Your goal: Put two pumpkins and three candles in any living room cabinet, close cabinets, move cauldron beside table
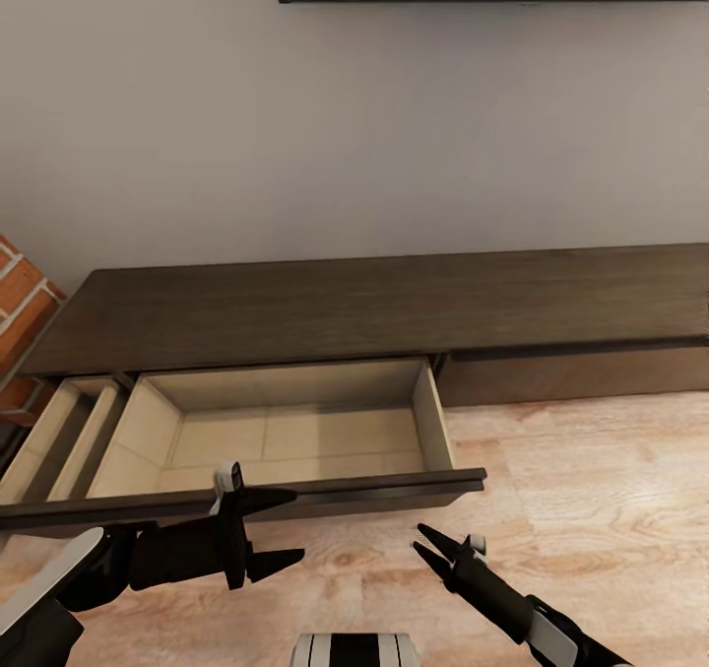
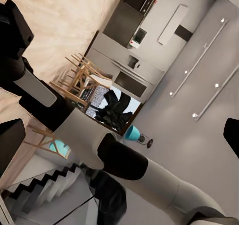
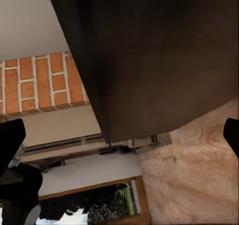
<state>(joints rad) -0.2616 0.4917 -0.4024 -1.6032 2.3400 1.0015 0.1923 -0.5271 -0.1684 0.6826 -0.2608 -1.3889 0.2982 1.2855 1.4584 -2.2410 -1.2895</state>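
The long, low, dark-brown wood-grain cabinet stands against the pale wall, and its wide drawer with pale beige inner walls is pulled far out over the light wooden floor. Nothing lies on the part of the drawer's bottom that shows. A second, narrower drawer just beside it is also pulled out.

The black left gripper hangs at the dark front panel of the wide drawer; its two pointed fingers are spread wide and hold nothing, the upper one overlapping the panel's edge. The black right gripper hovers over the floor just before the drawer's right end, its fingers spread wide, empty
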